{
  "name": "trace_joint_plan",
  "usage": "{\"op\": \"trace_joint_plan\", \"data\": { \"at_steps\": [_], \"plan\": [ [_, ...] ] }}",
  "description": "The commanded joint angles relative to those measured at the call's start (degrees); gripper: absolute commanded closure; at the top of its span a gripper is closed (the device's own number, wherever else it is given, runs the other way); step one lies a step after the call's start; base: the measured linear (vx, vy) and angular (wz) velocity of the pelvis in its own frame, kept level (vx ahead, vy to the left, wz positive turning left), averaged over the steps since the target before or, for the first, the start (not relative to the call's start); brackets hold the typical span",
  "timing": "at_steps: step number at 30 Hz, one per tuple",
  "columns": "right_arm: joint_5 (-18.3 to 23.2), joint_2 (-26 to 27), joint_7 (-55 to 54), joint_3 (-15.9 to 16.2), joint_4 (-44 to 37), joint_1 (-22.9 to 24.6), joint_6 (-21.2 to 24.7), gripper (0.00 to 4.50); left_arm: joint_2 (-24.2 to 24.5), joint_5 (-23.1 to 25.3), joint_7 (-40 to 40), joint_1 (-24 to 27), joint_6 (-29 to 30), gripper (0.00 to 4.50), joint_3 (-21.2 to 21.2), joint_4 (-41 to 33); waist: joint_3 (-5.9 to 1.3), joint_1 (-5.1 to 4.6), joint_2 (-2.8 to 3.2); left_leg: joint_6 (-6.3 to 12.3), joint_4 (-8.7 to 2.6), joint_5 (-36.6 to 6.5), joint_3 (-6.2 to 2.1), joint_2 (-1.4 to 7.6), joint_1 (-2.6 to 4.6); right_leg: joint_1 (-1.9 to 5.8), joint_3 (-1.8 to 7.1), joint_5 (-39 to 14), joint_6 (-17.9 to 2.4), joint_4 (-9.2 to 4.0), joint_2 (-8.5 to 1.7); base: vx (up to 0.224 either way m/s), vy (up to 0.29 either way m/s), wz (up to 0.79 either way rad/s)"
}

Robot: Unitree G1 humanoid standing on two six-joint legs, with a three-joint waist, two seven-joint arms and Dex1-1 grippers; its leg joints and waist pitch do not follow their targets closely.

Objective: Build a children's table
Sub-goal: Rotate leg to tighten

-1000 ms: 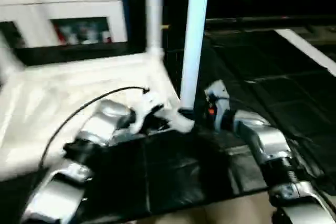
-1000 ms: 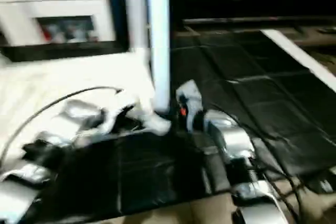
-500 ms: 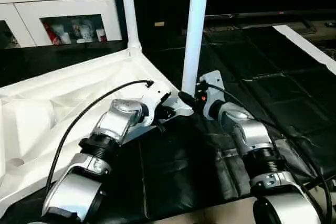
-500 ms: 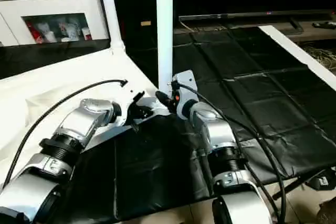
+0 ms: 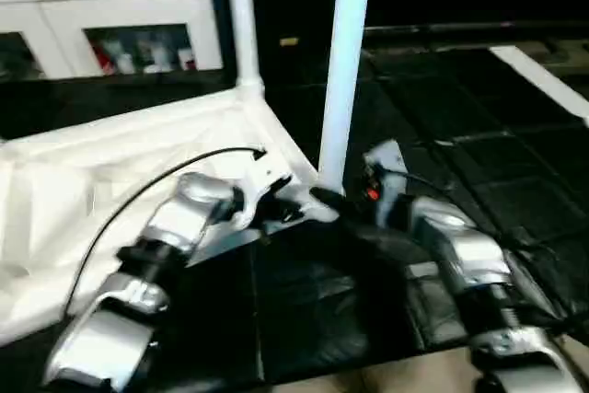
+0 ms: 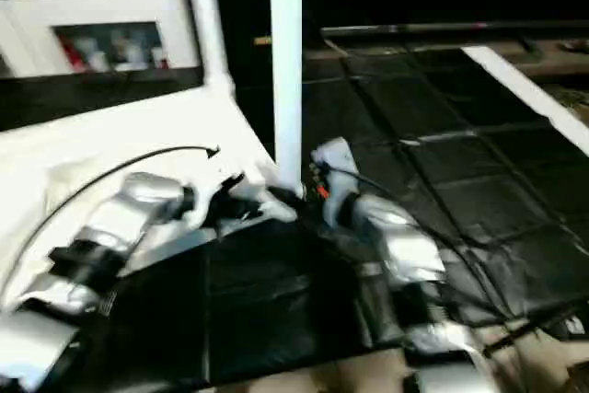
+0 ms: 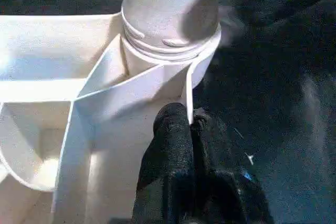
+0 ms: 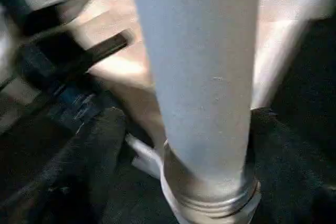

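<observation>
The children's table lies upside down on a black mat, its white ribbed top [image 5: 110, 163] stretching to the left. One white leg [image 5: 241, 16] stands in the far corner socket. A second leg [image 5: 342, 62] stands upright in the near corner socket [image 7: 168, 45]. My left gripper [image 7: 188, 121] is shut on the thin rim of the top just beside that socket. My right gripper [image 5: 333, 198] is open at the base of the near leg [image 8: 202, 77], one black finger [image 8: 100, 145] on each side of it.
A white glass-door cabinet [image 5: 120, 16] stands at the back left. The black mat [image 5: 304, 301] covers the floor in front and to the right. A white strip [image 5: 543, 80] runs along the mat's right side. A black cable [image 5: 138, 192] arcs over my left forearm.
My right gripper's fingers have spread away from the near leg. The left gripper stays on the rim. The head camera has shifted.
</observation>
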Motion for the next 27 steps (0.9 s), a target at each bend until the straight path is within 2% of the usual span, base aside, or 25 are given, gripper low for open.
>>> {"op": "trace_joint_plan", "data": {
  "at_steps": [1, 3, 4, 5, 8, 13, 14, 17, 19, 22, 23, 24, 27],
  "plan": [
    [0.72, -0.28, 2.83, 0.93, -1.21, 0.13, 0.37, 0.33, -0.10, -1.14, -4.16, -0.61, -2.31, 4.50, -1.26, -2.70, -3.99, 0.19, 0.40, 2.70, -3.77, -12.10, 0.08, 1.33, 0.29, 3.42, 2.97, -12.66, -12.50, -4.38, -3.10, 0.000, 0.000, 0.00],
    [0.98, -3.02, 7.06, 1.46, -1.14, -0.06, 0.34, 0.21, 1.85, -1.11, -8.11, -0.09, -3.93, 4.50, -2.56, -3.20, -4.09, 0.58, 0.46, 2.22, -3.77, -12.52, 0.11, 1.35, 0.57, 3.22, 2.90, -12.49, -12.97, -4.30, -3.04, 0.000, 0.000, 0.00],
    [0.96, -4.37, 9.23, 1.84, -0.94, -0.23, 0.07, 0.13, 2.81, -0.97, -9.94, 0.16, -5.09, 4.50, -3.30, -3.31, -4.09, 0.81, 0.15, 2.35, -3.80, -12.44, 0.10, 1.45, 0.39, 3.42, 2.91, -12.35, -12.99, -4.23, -3.06, 0.000, 0.000, 0.00],
    [1.09, -6.20, 12.22, 2.65, -0.70, -0.53, -0.17, 0.03, 4.12, -0.98, -12.64, 0.53, -6.90, 4.50, -4.32, -3.54, -4.06, 1.12, 0.29, 2.38, -3.80, -12.05, 0.08, 1.49, 0.30, 3.42, 2.93, -12.15, -12.89, -4.08, -3.08, 0.000, 0.000, 0.00],
    [1.37, -7.70, 15.22, 3.72, -0.71, -0.77, -0.71, 0.03, 5.24, -1.27, -15.26, 0.95, -8.25, 4.50, -5.14, -3.96, -4.05, 1.55, 0.25, 2.24, -3.73, -12.33, 0.17, 1.41, 0.34, 3.33, 2.96, -12.74, -12.71, -4.07, -3.15, 0.000, 0.000, 0.00],
    [2.83, -9.25, 22.16, 5.53, -1.54, -0.92, -0.95, 0.03, 6.77, -1.39, -19.44, 1.89, -10.23, 4.50, -6.31, -5.14, -4.05, 1.60, 0.16, 2.27, -3.77, -12.48, 0.09, 1.52, 0.16, 3.38, 2.92, -14.16, -12.45, -4.16, -3.28, 0.000, 0.000, 0.00],
    [3.19, -9.52, 24.20, 6.20, -1.48, -1.01, -0.86, 0.03, 6.96, -1.39, -20.22, 1.94, -10.69, 4.50, -6.67, -5.28, -4.04, 1.61, -0.08, 2.33, -3.79, -12.35, 0.10, 1.54, 0.17, 3.36, 2.92, -14.15, -12.48, -4.19, -3.26, 0.000, 0.000, 0.00],
    [3.42, -9.65, 26.29, 7.31, -1.37, -1.05, -0.80, 0.03, 7.12, -1.52, -21.13, 2.07, -11.41, 4.50, -7.21, -5.63, -4.00, 1.91, -0.01, 2.40, -3.78, -12.51, 0.14, 1.59, 0.30, 3.21, 2.95, -14.98, -12.61, -4.21, -3.25, 0.000, 0.000, 0.00],
    [3.33, -9.24, 26.71, 7.75, -0.94, -1.18, -1.23, 0.30, 7.08, -1.55, -21.35, 2.19, -11.82, 4.50, -7.48, -5.92, -4.00, 2.03, -0.07, 2.08, -3.80, -12.54, 0.12, 1.56, 0.33, 3.21, 2.96, -15.66, -12.21, -4.25, -3.29, 0.000, 0.000, 0.00],
    [3.09, -8.30, 26.56, 8.11, -0.01, -1.64, -1.75, 0.43, 6.84, -1.63, -21.51, 2.30, -12.11, 4.50, -7.71, -6.25, -4.01, 2.19, -0.12, 1.92, -3.78, -12.32, 0.12, 1.56, 0.32, 3.19, 2.97, -16.35, -11.81, -4.27, -3.33, 0.000, 0.000, 0.00],
    [3.12, -7.91, 26.54, 8.17, 0.44, -1.90, -1.81, 0.69, 6.76, -1.65, -21.63, 2.35, -12.24, 4.50, -7.79, -6.37, -4.05, 2.20, -0.12, 1.73, -3.77, -12.27, 0.11, 1.51, 0.30, 3.15, 2.94, -16.90, -11.54, -4.27, -3.32, 0.000, 0.000, 0.00],
    [3.12, -7.91, 26.54, 8.17, 0.44, -1.90, -1.81, 0.69, 6.76, -1.65, -21.63, 2.35, -12.24, 4.50, -7.79, -6.37, -4.02, 2.23, -0.11, 1.72, -3.80, -12.26, 0.10, 1.51, 0.30, 3.15, 2.94, -16.98, -11.45, -4.31, -3.28, 0.000, 0.000, 0.00],
    [3.31, -6.90, 27.05, 8.31, 1.98, -2.88, -1.86, 1.00, 6.63, -1.67, -22.06, 2.60, -12.39, 4.50, -7.99, -6.80, -4.17, 2.51, -0.02, 1.65, -3.76, -11.68, 0.10, 1.63, 0.36, 3.10, 2.97, -15.60, -11.84, -4.09, -3.30, 0.000, 0.000, 0.00]
  ]
}}
